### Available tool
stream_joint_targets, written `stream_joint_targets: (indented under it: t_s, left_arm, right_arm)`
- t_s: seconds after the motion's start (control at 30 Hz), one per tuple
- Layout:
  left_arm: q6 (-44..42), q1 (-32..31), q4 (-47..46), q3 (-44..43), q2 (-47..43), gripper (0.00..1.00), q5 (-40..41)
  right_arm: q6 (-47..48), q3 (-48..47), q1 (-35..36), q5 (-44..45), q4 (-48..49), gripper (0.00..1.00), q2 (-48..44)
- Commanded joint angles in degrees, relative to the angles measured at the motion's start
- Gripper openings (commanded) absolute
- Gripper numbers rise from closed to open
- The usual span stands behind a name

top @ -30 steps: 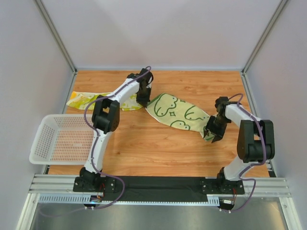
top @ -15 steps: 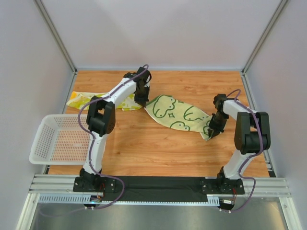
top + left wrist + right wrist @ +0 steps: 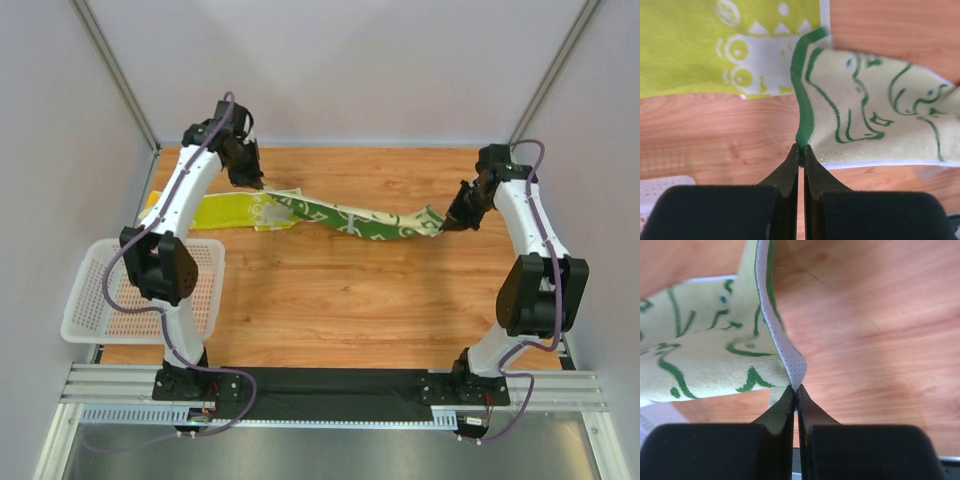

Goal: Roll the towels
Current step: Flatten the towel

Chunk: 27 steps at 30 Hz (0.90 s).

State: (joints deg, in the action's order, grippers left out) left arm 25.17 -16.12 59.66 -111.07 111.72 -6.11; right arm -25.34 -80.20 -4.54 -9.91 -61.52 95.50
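Note:
A green-patterned towel hangs stretched in a band between my two grippers above the table. The left gripper is shut on its green edging. In the left wrist view the towel's pale side with green drawings spreads to the right. My right gripper is shut on the opposite corner, pinching a white dotted hem; the towel falls away to the left. The lime-yellow towel with white prints lies flat on the wood below the left gripper.
A white mesh basket sits at the table's left front edge; its corner shows in the left wrist view. Grey walls with metal posts close in the back and sides. A metal rail holds both arm bases.
The right gripper shut on the towel's corner. Both arms then rose and swung apart towards the back, pulling the green towel from lying spread on the wood into a taut band.

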Motion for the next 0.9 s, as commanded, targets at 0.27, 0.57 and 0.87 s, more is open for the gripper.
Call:
stream_joint_targets:
  t_s: [0.27,0.57,0.87]
  left_arm:
    - [2.25,4.95,10.92,-23.66,3.41,0.0,-4.78]
    - [-0.29,5.75,8.2,-5.43,-15.87,0.0,-1.11]
    - [1.72,5.75,2.92,39.12,-33.49,0.0,-2.23]
  right_arm:
    - [-3.58,-32.1,0.05,-25.24,-7.65,0.0,14.35]
    - [-3.4,-17.83,-0.83,-22.26,-1.51,0.0,1.72]
    - [-6.65,20.92,-4.24,-14.17,5.6,0.33,-8.76]
